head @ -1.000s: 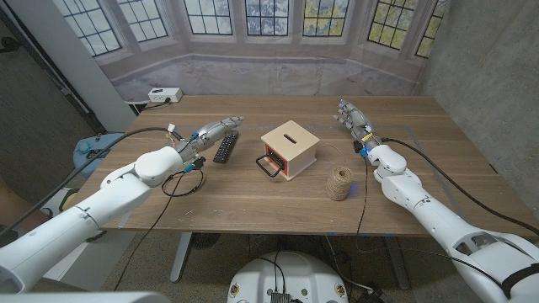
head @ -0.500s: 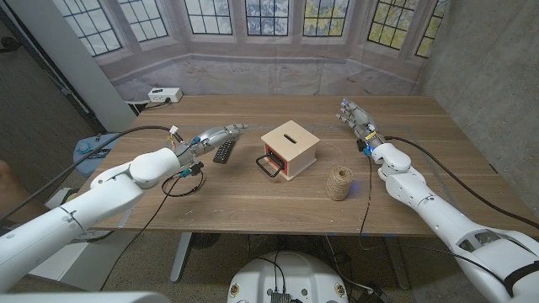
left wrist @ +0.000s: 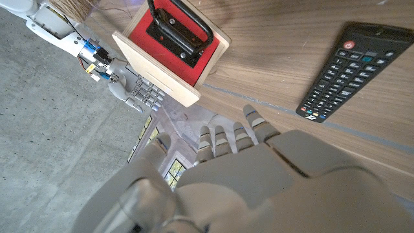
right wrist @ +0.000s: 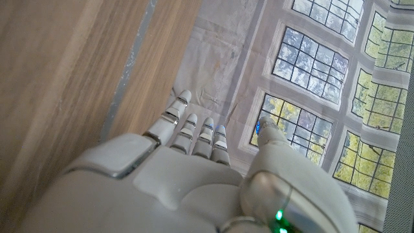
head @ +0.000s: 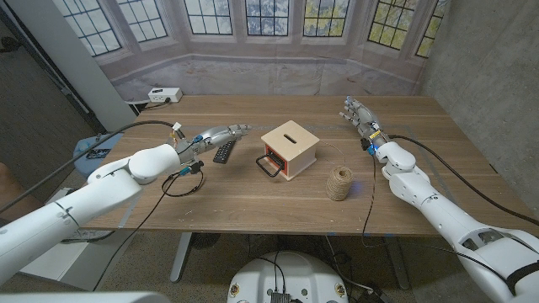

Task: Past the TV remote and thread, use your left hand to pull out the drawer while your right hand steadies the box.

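Standing on a wooden table (head: 253, 194), near its middle, is a small pale wooden box (head: 289, 149) with a slot in its top; its red drawer (head: 273, 160) faces the robot and sits pushed in, with a black loop handle (head: 268, 166) hanging at the front. Just to the left of the box lies a black TV remote (head: 225, 151), and to the right and nearer the robot stands a spool of tan thread (head: 340, 182), with a loose strand trailing away from it across the wood. The robot's left hand (head: 217, 135) reaches in from the left side, held above the far end of the remote with its fingers stretched forward and slightly apart, gripping nothing and not touching the box. The left wrist view looks along the palm of this hand (left wrist: 246, 175) toward the red drawer front (left wrist: 169, 35), its black handle (left wrist: 180, 19) and the remote (left wrist: 346, 71) beside it. The robot's right hand (head: 358, 113) is well apart from the box, toward the far right part of the table, fingers extended and loosely spread with nothing in them. In the right wrist view that hand (right wrist: 194, 168) points toward leaded windows (right wrist: 317, 58) behind the table. A white power strip (head: 163, 95) rests at the table's far left corner, and a black cable (head: 181, 181) loops on the wood below the left forearm
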Available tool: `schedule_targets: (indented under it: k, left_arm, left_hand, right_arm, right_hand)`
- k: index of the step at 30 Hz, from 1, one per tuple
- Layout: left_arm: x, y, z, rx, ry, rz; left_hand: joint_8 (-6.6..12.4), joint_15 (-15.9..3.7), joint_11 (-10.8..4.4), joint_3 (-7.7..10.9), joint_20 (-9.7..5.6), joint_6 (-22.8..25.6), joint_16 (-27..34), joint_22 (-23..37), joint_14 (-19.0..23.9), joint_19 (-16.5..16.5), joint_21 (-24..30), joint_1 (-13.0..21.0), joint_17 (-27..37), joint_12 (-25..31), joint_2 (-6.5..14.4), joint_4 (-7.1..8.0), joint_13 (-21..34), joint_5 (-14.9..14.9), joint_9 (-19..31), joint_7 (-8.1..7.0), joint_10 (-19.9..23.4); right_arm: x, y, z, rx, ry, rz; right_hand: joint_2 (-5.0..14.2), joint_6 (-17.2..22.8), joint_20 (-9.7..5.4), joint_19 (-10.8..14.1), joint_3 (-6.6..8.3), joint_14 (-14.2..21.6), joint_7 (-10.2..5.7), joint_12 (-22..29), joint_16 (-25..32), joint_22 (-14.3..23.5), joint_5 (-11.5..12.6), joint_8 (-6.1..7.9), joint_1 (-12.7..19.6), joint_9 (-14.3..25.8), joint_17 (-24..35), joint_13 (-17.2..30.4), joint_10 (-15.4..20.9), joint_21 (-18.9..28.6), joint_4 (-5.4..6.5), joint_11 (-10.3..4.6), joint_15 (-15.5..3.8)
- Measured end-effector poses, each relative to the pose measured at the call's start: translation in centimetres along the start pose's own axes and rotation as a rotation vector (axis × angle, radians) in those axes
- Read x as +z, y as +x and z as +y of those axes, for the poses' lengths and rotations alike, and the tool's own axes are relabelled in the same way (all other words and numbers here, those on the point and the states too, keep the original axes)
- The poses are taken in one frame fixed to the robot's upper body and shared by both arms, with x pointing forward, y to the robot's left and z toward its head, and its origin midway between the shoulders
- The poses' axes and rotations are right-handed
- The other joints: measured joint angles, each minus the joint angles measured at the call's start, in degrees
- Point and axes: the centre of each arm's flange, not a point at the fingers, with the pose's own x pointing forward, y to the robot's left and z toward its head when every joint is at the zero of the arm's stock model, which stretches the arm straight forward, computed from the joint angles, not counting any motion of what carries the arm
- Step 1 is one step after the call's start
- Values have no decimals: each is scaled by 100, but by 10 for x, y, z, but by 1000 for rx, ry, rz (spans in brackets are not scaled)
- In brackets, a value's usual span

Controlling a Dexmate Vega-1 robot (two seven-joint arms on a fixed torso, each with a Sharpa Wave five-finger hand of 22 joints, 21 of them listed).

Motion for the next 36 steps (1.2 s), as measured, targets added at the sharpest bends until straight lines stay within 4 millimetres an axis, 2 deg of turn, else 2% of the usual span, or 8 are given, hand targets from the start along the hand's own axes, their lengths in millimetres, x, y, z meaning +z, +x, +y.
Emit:
schedule_targets:
  k: [12,16,20,26,29,36]
  left_arm:
    - [12,1,3,-52,65,-8]
    - [13,0,-1,-94,95,2]
    - [13,0,-1,-96,96,2]
    - [18,-14,0,-114,138,3]
    - [19,-17,-1,-119,147,1]
    - [22,-20,-1,-125,176,-11]
  left_hand:
    - [14,37,-62,0,17,138,0,0,1,-17,-34,0,-16,45,0,-1,0,23,0,-88,144]
    - [44,35,-82,0,17,221,0,-1,2,-17,-34,-8,-15,75,-9,-1,-1,22,0,-115,232]
    - [67,-58,-122,0,17,383,0,-1,95,-17,-34,-31,-15,132,-29,-1,-1,22,0,-156,415]
    - [67,-98,-113,0,17,473,0,-1,136,-17,-33,-59,-15,165,-1,-1,0,22,-1,-185,545]
    - [104,-119,-132,18,17,522,44,-1,156,-17,-33,-59,-15,178,-1,16,0,22,-1,-174,605]
    - [105,-149,-179,25,17,739,45,-1,249,-17,-33,-59,-14,213,-1,22,-1,22,-1,-257,770]
  right_arm:
    - [5,0,-6,5,-24,-6]
    - [14,6,-12,0,-39,-18]
    - [17,9,-14,1,-48,-25]
    - [18,10,-14,4,-56,-27]
    - [18,10,-14,5,-60,-27]
    - [20,10,-14,2,-65,-29]
  right_hand:
    - [30,0,0,0,0,0,0,0,0,0,0,0,30,0,0,0,0,0,0,0,0]
    - [30,0,0,0,-16,0,0,0,0,0,0,0,30,0,1,0,0,0,-16,0,0]
    - [30,32,0,0,-16,0,32,0,0,0,0,0,30,0,1,0,10,0,-16,52,0]
    - [30,31,0,0,0,0,32,0,0,0,0,0,30,0,1,0,10,0,-32,52,0]
    - [30,31,0,0,0,0,31,0,0,0,0,0,30,0,1,0,10,0,-31,52,0]
    - [30,31,0,0,0,0,31,0,0,0,0,0,30,0,2,0,41,0,-31,82,0]
